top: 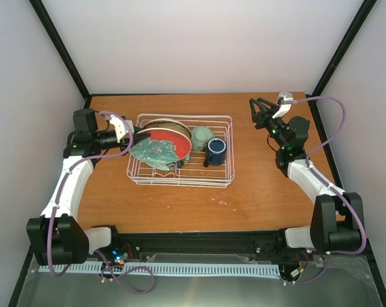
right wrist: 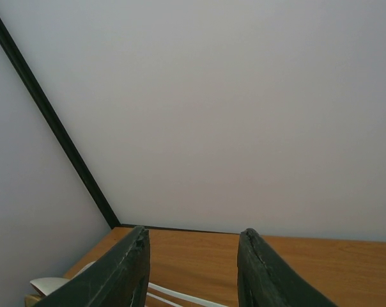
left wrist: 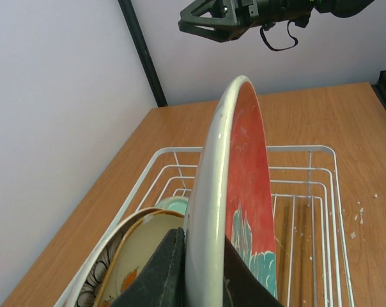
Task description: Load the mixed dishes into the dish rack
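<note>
The white wire dish rack (top: 180, 183) stands mid-table. My left gripper (top: 136, 136) is shut on the rim of a red plate with a teal leaf motif (top: 169, 144) and holds it on edge over the rack's left part. In the left wrist view the plate (left wrist: 244, 185) stands upright between my fingers (left wrist: 156, 275), and the gripper (left wrist: 202, 238) clamps its pale rim. A cream plate (left wrist: 142, 256) and a petal-patterned plate (left wrist: 91, 288) lean to its left. A pale-green cup (top: 201, 134) and a dark blue mug (top: 216, 149) sit in the rack's right part. My right gripper (top: 259, 109) is open and empty, raised at the back right.
Bare wooden table (top: 270, 185) surrounds the rack, bounded by white walls and black corner posts (top: 62, 51). Small crumbs lie on the table in front of the rack (left wrist: 359, 214). The right wrist view shows its gripper (right wrist: 193, 243), the wall and a bit of rack wire (right wrist: 170, 295).
</note>
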Robot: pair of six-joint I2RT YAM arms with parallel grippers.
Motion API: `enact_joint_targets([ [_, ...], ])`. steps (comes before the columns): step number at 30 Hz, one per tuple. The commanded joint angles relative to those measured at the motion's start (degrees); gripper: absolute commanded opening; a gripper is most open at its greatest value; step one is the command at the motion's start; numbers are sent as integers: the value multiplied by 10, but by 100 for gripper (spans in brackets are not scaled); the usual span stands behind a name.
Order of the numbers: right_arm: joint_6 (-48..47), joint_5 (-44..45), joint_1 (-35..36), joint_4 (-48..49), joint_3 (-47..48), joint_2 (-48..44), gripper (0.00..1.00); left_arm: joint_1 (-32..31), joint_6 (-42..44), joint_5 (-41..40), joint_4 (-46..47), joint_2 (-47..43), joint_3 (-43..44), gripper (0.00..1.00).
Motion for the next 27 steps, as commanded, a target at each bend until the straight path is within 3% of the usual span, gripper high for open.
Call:
enact_joint_targets([
  [1,9,-10,-5,25,2,15,36,-1,60,33,-19,1,40,1],
  [16,42,-33,-4,56,4,47,36,-1,37,8,-27,-51,-20,1],
  [23,48,-39,-4,67,-4,48,35,-4,23,-2,8,-68,-67,1],
  [27,47,-38,-5,69,-9,46,34,-5,18,-16,75,-63,-98,1],
])
